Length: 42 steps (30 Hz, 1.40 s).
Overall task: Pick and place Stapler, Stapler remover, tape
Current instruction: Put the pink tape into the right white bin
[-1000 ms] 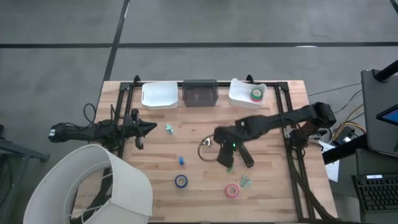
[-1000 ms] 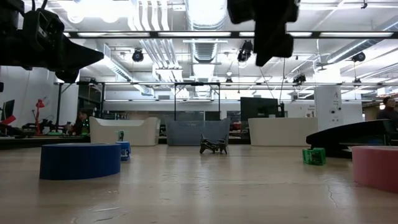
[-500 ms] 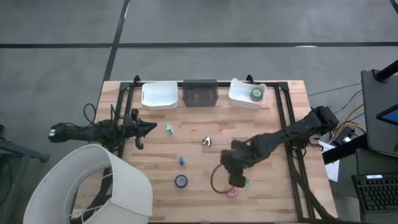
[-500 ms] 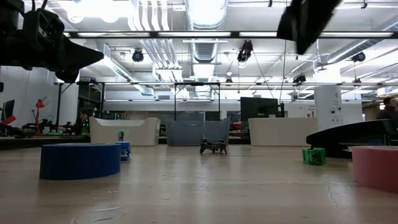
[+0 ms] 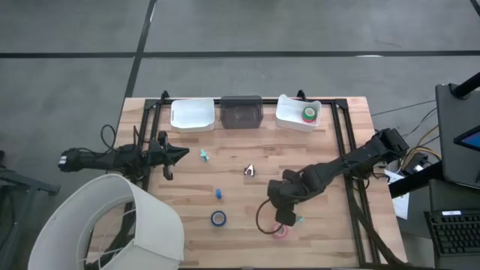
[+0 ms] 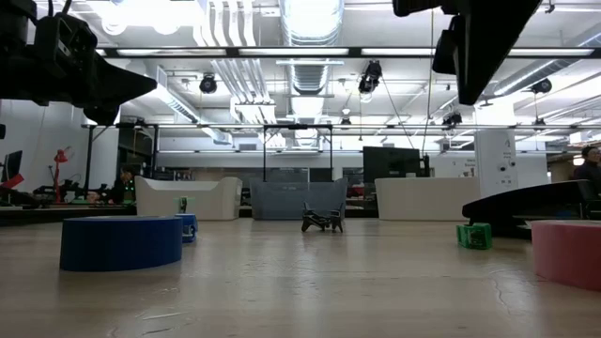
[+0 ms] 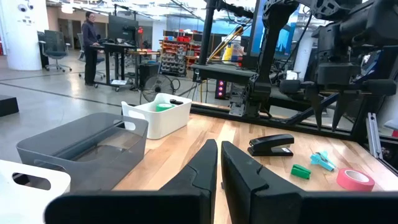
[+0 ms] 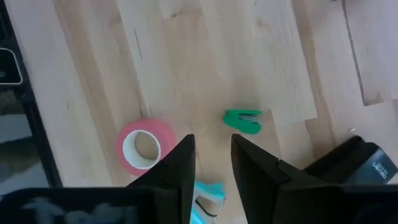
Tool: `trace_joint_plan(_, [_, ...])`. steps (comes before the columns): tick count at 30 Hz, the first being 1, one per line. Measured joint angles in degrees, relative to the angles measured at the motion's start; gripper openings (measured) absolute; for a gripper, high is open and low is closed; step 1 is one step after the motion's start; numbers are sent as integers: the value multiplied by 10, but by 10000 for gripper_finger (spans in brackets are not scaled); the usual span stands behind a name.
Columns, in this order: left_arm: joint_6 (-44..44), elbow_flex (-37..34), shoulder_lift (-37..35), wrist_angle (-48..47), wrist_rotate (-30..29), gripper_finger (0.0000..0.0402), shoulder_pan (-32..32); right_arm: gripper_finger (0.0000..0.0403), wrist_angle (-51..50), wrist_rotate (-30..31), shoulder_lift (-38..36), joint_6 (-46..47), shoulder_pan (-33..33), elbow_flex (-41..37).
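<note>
My right gripper (image 8: 211,158) hangs open, pointing steeply down above the near right of the table, beside a pink tape roll (image 8: 144,146) and touching nothing. A small green stapler (image 8: 244,121), a teal stapler remover (image 8: 205,194) and a black stapler (image 8: 356,163) lie flat close by. A blue tape roll (image 5: 218,218) lies flat near the front edge. A silvery remover (image 5: 250,171) and another teal remover (image 5: 203,155) rest mid-table. A green tape roll (image 5: 310,113) sits in the far right bin. My left gripper (image 7: 219,167) waits level and shut at the table's left edge.
Along the far edge stand a white bin (image 5: 192,114), a grey bin (image 5: 241,112) and another white bin (image 5: 294,114). A small blue piece (image 5: 218,193) lies mid-table. A dark cable loop (image 5: 262,219) hangs by the right arm. A white lampshade (image 5: 112,225) covers the near left corner.
My right gripper has swung from the middle of the table toward the near edge and a little down, rolling slightly, and now stands over the pink tape roll. Nothing on the table has moved.
</note>
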Motion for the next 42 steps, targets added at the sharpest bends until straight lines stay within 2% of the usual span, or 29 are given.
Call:
trace_joint_plan(11, [0, 0, 0, 0, 0, 26, 0, 89, 34, 1, 0, -39, 7, -31])
trace_joint_plan(17, [0, 0, 0, 0, 0, 26, 0, 109, 50, -11, 0, -49, 14, -46])
trace_joint_plan(24, [0, 0, 0, 0, 0, 26, 0, 156, 87, -20, 1, -43, 15, -50])
trace_joint_plan(30, [0, 0, 0, 0, 0, 26, 0, 188, 115, -24, 11, -36, 41, -60])
trace_joint_plan(42, [0, 0, 3, 0, 0, 26, 0, 196, 146, -89, 94, 19, 71, -69])
